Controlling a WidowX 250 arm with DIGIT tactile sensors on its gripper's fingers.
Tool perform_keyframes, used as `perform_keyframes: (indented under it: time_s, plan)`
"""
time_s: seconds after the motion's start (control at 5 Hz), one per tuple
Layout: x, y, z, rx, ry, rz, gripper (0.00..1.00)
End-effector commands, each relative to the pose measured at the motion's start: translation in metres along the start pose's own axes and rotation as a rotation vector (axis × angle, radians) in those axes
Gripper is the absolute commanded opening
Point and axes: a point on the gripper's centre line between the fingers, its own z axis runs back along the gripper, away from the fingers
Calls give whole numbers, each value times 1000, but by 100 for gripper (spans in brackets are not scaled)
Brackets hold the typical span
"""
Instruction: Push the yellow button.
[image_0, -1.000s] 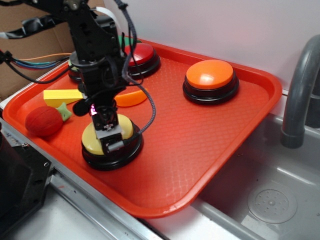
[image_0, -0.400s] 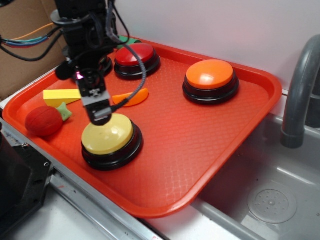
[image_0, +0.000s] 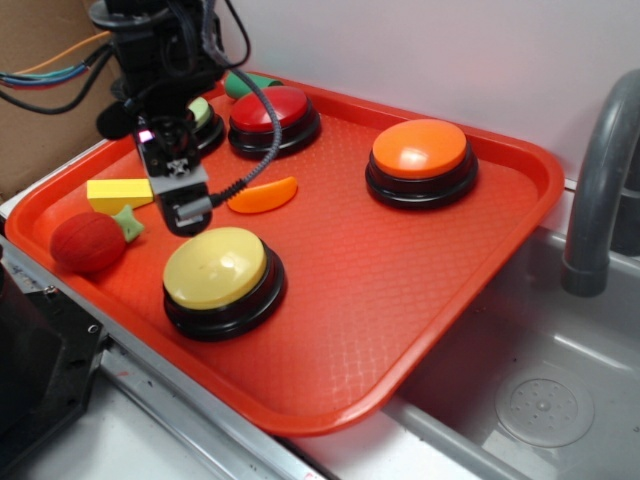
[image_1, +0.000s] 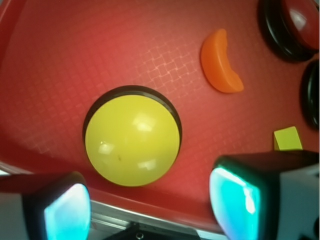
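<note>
The yellow button (image_0: 215, 267) is a glossy dome on a black base at the tray's front left. It fills the middle of the wrist view (image_1: 131, 141). My gripper (image_0: 185, 212) hangs above and behind the button's left rear edge, not touching it. In the wrist view the gripper (image_1: 150, 210) is open. Its two teal-lit pads (image_1: 234, 200) stand wide apart with nothing between them.
On the orange tray (image_0: 450, 310) stand a red button (image_0: 272, 108), an orange button (image_0: 420, 150) and a pale green button (image_0: 200, 112) half hidden by the arm. An orange slice (image_0: 262, 196), yellow wedge (image_0: 118, 192), green star (image_0: 128, 222) and red ball (image_0: 88, 243) lie nearby. A sink (image_0: 540, 400) and faucet (image_0: 600, 180) are at right.
The gripper has lifted off the yellow button's cap and drawn back up and to the left. The button's cap now shows whole.
</note>
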Motion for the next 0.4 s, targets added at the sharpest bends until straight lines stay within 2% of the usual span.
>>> perform_keyframes:
  time_s: [0.0, 0.2]
  plan:
    - [4, 0, 21, 13, -56, 33, 100]
    - [3, 3, 24, 27, -51, 55, 100]
